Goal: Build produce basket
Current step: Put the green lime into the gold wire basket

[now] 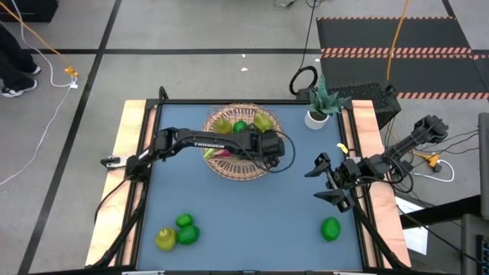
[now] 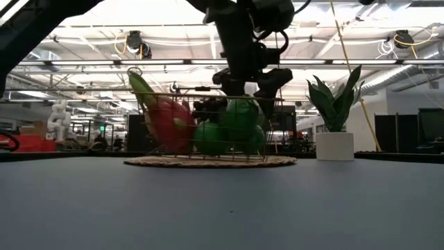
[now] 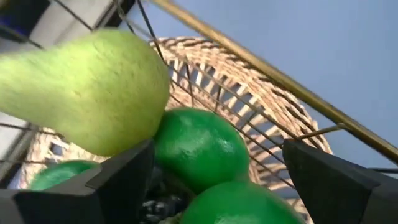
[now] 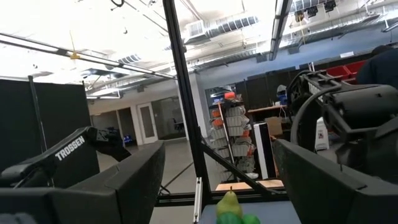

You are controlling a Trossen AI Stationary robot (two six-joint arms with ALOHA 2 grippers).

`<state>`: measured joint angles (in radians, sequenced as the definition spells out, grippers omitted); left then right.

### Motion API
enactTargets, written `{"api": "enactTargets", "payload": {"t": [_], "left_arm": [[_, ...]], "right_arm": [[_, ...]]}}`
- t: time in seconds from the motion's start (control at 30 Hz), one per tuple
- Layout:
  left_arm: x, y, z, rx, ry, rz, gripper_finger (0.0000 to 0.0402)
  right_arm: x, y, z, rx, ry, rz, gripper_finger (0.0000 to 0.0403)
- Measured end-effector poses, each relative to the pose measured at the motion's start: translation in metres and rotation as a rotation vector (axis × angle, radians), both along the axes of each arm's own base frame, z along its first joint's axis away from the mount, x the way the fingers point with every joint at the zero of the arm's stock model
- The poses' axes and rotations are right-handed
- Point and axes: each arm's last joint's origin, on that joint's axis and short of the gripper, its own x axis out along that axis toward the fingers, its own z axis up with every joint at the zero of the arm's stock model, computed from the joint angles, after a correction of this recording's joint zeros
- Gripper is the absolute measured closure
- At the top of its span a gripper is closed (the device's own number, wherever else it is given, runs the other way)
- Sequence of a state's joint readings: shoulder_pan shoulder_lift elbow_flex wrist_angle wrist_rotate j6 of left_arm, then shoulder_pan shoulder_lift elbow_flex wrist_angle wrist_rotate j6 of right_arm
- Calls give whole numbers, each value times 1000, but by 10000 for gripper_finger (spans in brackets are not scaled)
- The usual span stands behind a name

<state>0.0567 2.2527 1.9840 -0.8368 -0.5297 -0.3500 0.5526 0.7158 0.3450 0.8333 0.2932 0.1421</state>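
Blue covers the surface (image 1: 252, 206), framed by pale wooden side rails, with broad open room across its middle and front. At the far middle stands the basket (image 1: 229, 169), tan wicker with thin wire sides, holding a pear (image 3: 87, 93), round green fruits (image 3: 199, 146) and a pink dragon fruit (image 2: 166, 123). The left end effector (image 1: 276, 147) reaches over the basket's right rim from the left edge, arm stretched nearly flat, "TROSSEN" lettered along it; its fingers are spread wide, with fruit gripped between them. The right end effector (image 1: 336, 183) waits near the right rail, fingers parted and empty. Near the front-left edge lie three loose fruits (image 1: 179, 233); one green fruit (image 1: 330, 228) sits front-right. A potted plant (image 1: 319, 107) occupies the far-right corner.
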Motion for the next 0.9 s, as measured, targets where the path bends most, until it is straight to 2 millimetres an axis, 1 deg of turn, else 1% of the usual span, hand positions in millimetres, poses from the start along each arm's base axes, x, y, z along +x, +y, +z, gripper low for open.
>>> {"api": "enactTargets", "payload": {"t": [0.13,0.27,0.37,0.47,0.57,0.67,0.77,0.83,0.9], "left_arm": [[2,7,9,50,9,-33,51],[5,6,19,77,26,-76,50],[8,3,37,89,-9,-100,50],[8,-6,53,94,-41,-119,50],[10,-23,63,99,-62,-163,50],[12,-45,66,111,-83,-225,50],[13,-76,68,119,-119,-286,50],[15,-102,64,166,-159,-334,50],[16,-127,57,205,-185,-390,50]], "right_arm": [[0,0,0,-1,0,-1,106],[0,0,0,-4,0,-2,106],[0,0,0,-6,3,-3,106],[0,0,0,-6,3,-3,106],[0,0,0,-6,3,-3,106],[0,0,0,-2,3,-1,106],[0,0,0,1,1,3,106],[0,0,0,9,2,8,106],[0,0,0,16,3,12,106]]}}
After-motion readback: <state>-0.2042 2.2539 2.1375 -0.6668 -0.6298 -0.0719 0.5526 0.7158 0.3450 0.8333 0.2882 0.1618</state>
